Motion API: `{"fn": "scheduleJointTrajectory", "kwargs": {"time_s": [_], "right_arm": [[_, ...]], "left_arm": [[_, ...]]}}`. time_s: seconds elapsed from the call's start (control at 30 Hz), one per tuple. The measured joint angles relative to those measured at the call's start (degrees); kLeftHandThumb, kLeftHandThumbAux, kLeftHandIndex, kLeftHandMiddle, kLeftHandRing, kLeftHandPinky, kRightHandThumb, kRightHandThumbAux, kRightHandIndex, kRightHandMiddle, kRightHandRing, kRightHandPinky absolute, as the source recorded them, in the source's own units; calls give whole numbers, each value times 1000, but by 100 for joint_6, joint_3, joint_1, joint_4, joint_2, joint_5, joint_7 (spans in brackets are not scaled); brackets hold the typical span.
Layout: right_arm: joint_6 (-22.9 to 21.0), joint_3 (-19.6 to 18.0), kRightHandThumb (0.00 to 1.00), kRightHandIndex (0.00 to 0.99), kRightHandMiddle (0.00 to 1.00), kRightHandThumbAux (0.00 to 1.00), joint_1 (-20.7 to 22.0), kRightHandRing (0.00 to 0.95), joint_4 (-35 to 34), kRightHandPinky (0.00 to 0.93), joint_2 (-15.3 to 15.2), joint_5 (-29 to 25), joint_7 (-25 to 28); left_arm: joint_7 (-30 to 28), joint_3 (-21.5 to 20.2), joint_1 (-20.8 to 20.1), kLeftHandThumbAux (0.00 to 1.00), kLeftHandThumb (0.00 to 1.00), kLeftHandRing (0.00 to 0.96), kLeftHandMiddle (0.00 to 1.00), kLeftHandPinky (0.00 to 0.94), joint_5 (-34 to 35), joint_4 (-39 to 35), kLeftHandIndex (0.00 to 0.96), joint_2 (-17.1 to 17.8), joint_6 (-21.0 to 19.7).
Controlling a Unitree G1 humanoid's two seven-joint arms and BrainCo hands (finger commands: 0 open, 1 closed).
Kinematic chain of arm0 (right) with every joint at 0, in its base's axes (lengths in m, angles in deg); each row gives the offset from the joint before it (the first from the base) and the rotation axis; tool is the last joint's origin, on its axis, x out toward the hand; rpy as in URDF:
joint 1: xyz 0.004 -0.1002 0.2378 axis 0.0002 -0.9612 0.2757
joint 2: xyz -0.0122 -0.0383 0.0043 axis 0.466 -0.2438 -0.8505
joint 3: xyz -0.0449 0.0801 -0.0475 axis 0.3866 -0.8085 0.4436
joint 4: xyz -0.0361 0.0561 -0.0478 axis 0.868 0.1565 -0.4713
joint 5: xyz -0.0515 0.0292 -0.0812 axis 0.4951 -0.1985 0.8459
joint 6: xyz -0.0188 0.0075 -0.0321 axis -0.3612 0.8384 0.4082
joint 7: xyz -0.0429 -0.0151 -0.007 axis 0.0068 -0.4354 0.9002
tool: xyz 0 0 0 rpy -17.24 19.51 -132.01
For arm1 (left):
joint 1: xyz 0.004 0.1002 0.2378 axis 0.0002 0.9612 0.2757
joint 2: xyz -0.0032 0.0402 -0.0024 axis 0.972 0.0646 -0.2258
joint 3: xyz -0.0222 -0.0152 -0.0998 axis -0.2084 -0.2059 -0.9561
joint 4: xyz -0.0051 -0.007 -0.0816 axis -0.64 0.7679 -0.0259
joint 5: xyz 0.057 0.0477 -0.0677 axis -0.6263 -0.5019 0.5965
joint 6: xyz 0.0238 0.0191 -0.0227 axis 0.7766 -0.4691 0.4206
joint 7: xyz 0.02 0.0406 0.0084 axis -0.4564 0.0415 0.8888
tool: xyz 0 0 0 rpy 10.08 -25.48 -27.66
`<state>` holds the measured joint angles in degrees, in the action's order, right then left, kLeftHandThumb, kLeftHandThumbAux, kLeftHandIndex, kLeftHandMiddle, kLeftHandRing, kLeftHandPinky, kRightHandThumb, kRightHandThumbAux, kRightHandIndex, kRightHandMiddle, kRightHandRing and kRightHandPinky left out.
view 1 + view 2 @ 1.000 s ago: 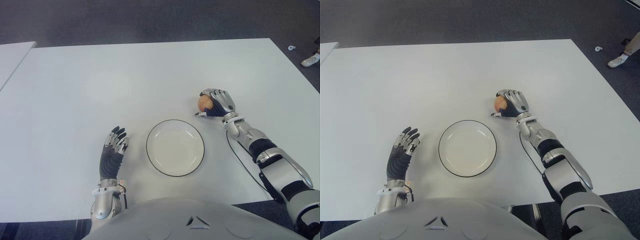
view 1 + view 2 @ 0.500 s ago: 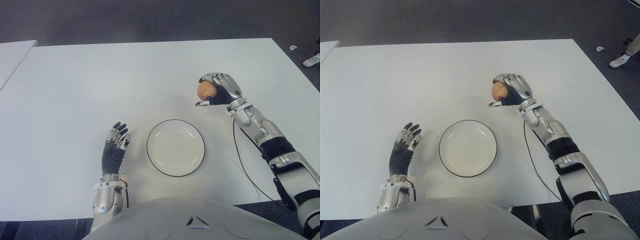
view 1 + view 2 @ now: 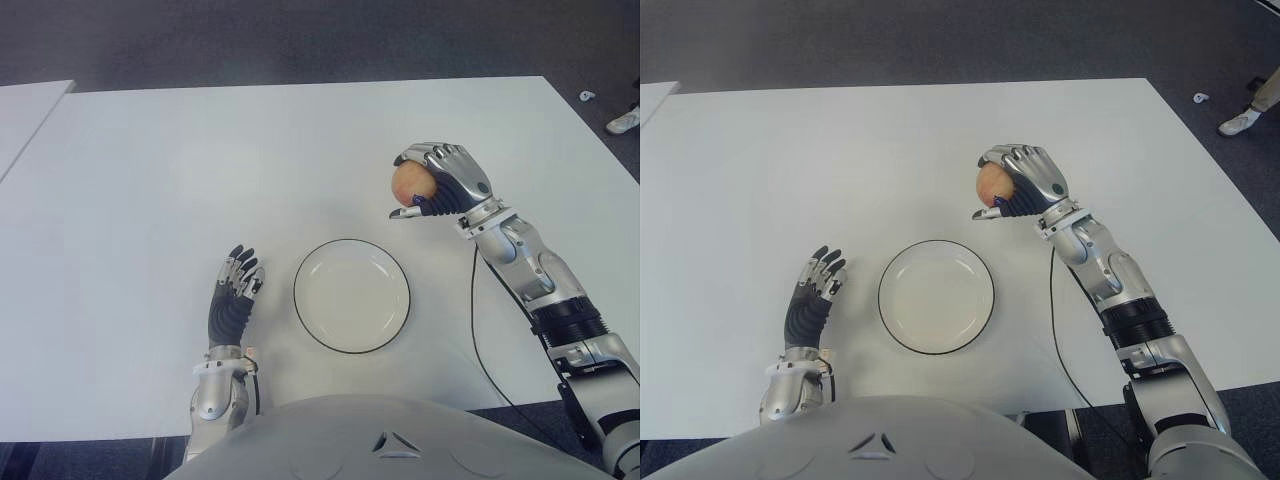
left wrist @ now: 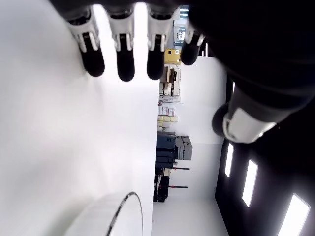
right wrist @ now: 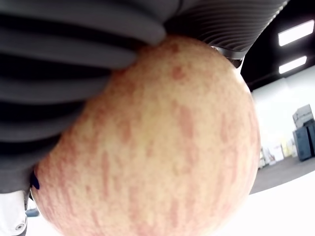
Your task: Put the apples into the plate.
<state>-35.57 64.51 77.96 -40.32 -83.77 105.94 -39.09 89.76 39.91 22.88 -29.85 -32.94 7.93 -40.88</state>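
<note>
One apple (image 3: 409,183) sits clamped in the right robot hand (image 3: 440,182), raised off the white desk (image 3: 150,180) beyond the plate's far right rim. From the left eye view, the job now is a short carry toward the robot and leftward until the fruit hangs over the middle of the plate (image 3: 351,295), then a lowering close to the dish before the fingers loosen, so the apple does not roll over the low rim. Nothing lies between hand and plate. The right eye view shows the left robot hand (image 3: 813,298) beside the plate on its left, fingers spread and holding nothing, clear of the path; a shoe (image 3: 1240,122) shows on the floor at the far right.

Left wrist view: straight fingertips (image 4: 125,64) over bare desk, plate rim nearby.

Right wrist view: the apple fills the frame under dark curled fingers (image 5: 64,59); the thumb's contact is probably hidden.
</note>
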Motion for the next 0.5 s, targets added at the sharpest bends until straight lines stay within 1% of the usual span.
{"fn": "scheduleJointTrajectory", "kwargs": {"time_s": [0.13, 0.3, 0.5], "right_arm": [[-10, -61, 736, 440, 873, 711, -212, 858, -385, 849, 54, 53, 47], [6, -49, 735, 440, 872, 711, -493, 859, -826, 854, 146, 186, 149], [112, 126, 734, 440, 873, 711, -780, 863, -1167, 864, 254, 518, 168]], "left_arm": [[1, 0, -40, 566, 248, 149, 145, 161, -24, 15, 96, -2, -2], [1, 3, -101, 571, 259, 144, 142, 149, -68, 42, 87, -11, -2], [2, 8, -124, 566, 275, 135, 138, 136, -108, 50, 77, -38, -1]]}}
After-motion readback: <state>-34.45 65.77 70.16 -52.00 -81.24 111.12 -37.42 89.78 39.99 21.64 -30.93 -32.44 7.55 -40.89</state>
